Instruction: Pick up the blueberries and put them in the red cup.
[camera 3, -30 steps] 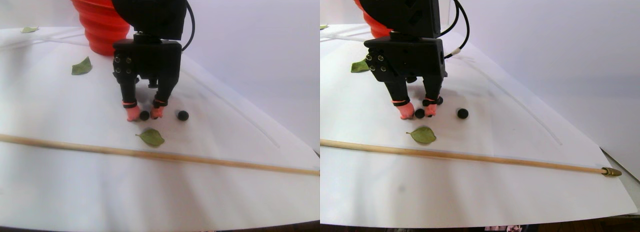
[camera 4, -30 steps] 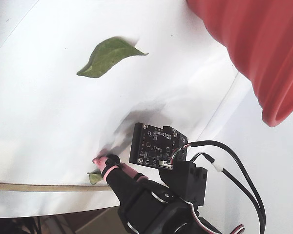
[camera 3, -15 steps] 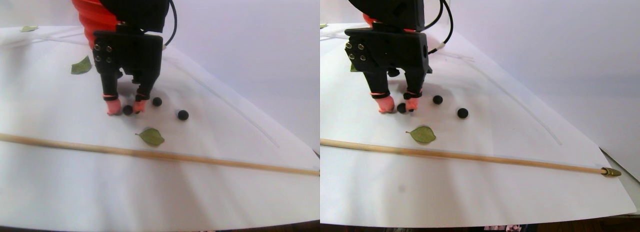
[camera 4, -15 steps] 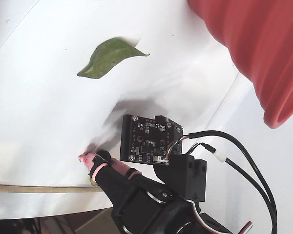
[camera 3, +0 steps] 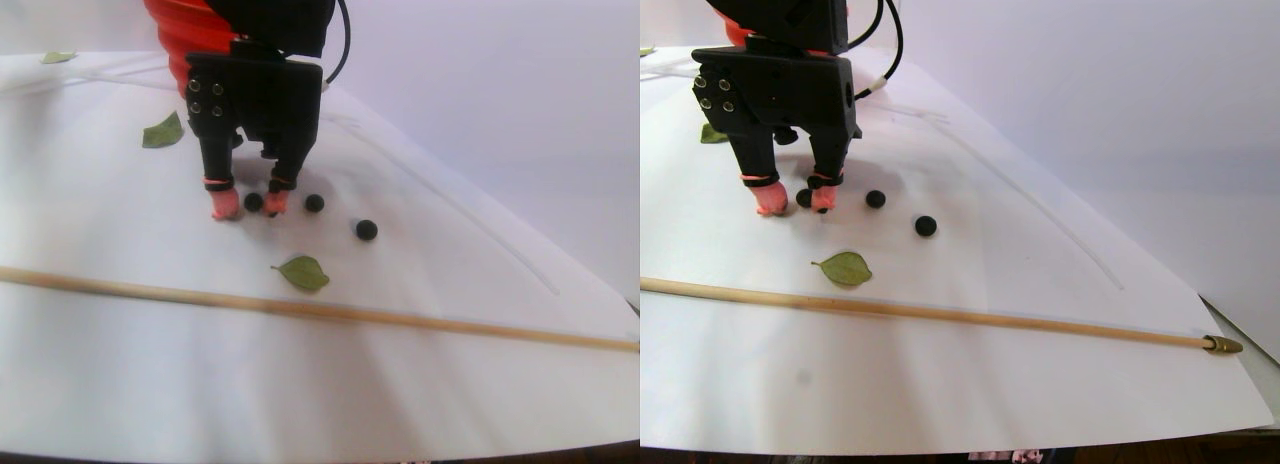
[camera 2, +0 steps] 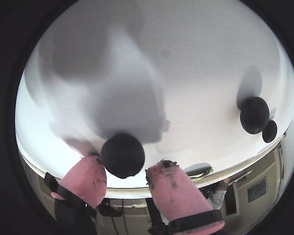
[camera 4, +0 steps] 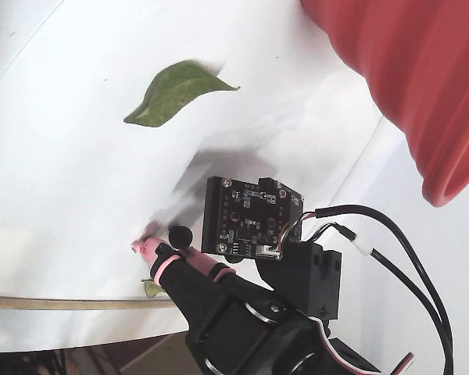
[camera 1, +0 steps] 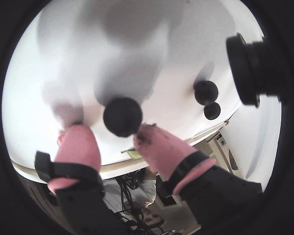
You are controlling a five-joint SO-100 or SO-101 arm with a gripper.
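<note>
My gripper (camera 3: 248,208) points down at the white sheet with its pink-tipped jaws open. One blueberry (camera 3: 253,201) lies between the tips; in a wrist view this blueberry (camera 2: 122,155) touches the left pink fingertip (camera 2: 88,178), with a gap to the other. In a wrist view the same blueberry (camera 1: 122,116) sits just beyond the gripper (camera 1: 115,137). Two more blueberries (camera 3: 314,203) (camera 3: 366,229) lie to the right on the sheet. The red cup (camera 3: 175,29) stands behind the arm, partly hidden; in the fixed view the red cup (camera 4: 406,78) fills the upper right.
Green leaves lie on the sheet: one (camera 3: 303,273) in front of the gripper, one (camera 3: 162,134) to its left, one (camera 3: 58,57) far back. A long wooden stick (camera 3: 400,322) crosses the sheet in front. The arm's cable (camera 4: 391,234) loops at the right.
The gripper has moved left and then back toward the red cup, still open. The blueberry between its tips has moved along with it. The other two blueberries stayed put.
</note>
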